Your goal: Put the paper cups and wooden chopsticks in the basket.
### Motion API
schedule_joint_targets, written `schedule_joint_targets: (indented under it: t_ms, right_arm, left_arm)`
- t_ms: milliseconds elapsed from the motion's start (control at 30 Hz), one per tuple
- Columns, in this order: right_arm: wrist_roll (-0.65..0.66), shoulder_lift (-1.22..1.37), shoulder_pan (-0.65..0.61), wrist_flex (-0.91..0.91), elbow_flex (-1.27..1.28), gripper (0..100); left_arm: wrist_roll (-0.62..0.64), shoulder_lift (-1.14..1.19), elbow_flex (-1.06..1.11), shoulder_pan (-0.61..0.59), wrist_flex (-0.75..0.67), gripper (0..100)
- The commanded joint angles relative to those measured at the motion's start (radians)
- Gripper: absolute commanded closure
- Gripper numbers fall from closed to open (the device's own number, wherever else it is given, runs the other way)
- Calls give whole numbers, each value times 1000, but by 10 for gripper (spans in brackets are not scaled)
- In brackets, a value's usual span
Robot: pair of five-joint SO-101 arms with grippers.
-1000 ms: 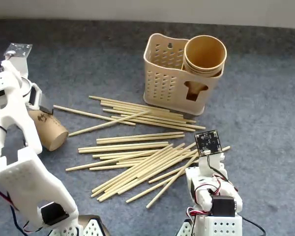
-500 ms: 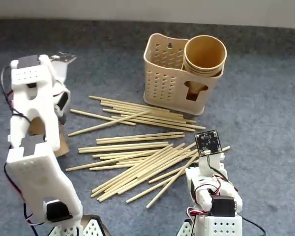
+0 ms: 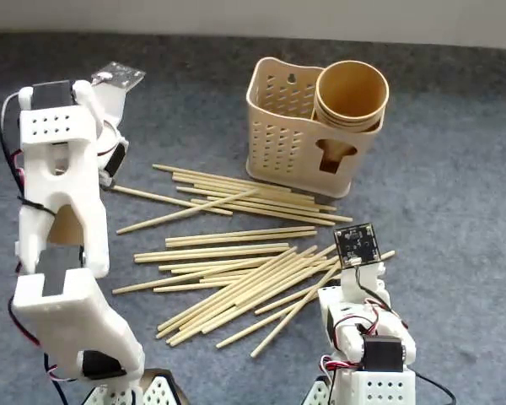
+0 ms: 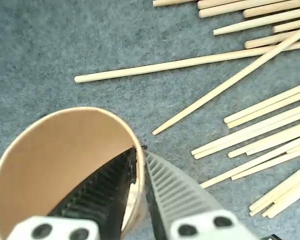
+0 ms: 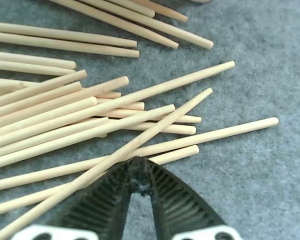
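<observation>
- Gripping the paper cup [image 4: 65, 150] by its wall, your left gripper [image 4: 140, 152] has one finger inside and one outside.
- Your right gripper [image 5: 138, 172] has its jaws together, tips at the scattered wooden chopsticks [image 5: 65, 115].
- Note the stacked cups [image 3: 352, 93] standing in the basket [image 3: 278, 143].

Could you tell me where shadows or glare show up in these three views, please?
High view: the light is even, with no strong glare on the grey mat, and the basket throws only a faint shadow.
Left wrist view: the inside of the paper cup darkens around the left pincer.
Right wrist view: the chopsticks cast thin, soft shadows, and there is no glare.
</observation>
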Motion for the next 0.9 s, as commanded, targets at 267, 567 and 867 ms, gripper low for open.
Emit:
schedule_joint_targets:
  t_ms: [267,567,867]
  right_arm:
    - [8,-10,8,-21,154,992]
    - [8,-10,8,-21,154,992]
    - [8,-10,8,-21,154,992]
  left_arm:
    - [49,-343,8,216,11,994]
    - [157,-441,5,372,-80,994]
    - [195,-572,5,545,-276,994]
